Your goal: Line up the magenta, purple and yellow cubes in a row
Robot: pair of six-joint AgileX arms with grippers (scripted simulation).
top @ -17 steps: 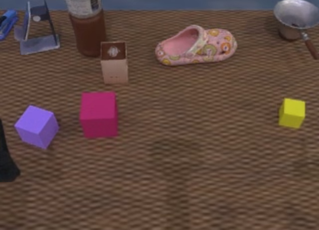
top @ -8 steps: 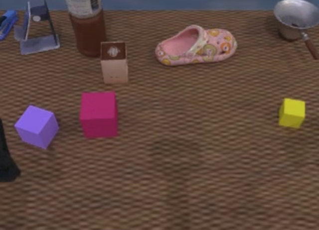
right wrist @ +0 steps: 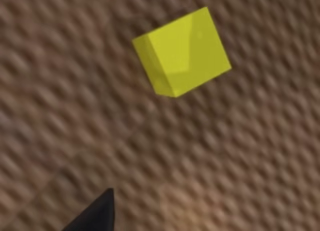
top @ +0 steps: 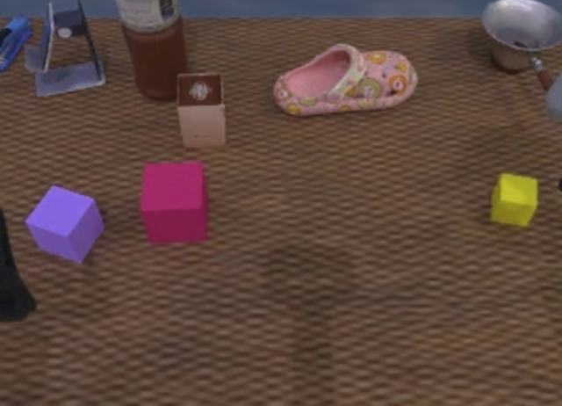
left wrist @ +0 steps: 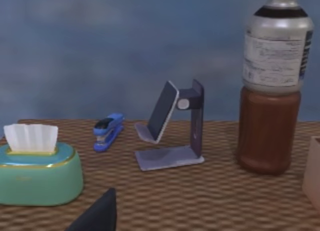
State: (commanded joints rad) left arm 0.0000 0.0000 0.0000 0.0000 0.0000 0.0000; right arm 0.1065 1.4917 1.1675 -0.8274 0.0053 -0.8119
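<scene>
Yellow cube: small bright yellow matte cube (top: 515, 199), far right of the top view, alone on the brown woven mat (top: 351, 318); in the right wrist view (right wrist: 182, 51) it sits flat, nothing touching it.
Magenta cube: largest, deep pink matte cube (top: 174, 201), left of centre.
Purple cube: medium lavender matte cube (top: 64, 222), just left of the magenta one, turned at an angle.
Handling: likely light and rigid; flat parallel side faces suit a two-finger pinch, though smooth sides could slip on a skewed grip.
Right gripper: only a dark tip (right wrist: 95, 215) shows, near the yellow cube; spread cannot be told.
Left gripper: dark shape (top: 10, 279) at lower left edge; fingers' spread cannot be told.
</scene>
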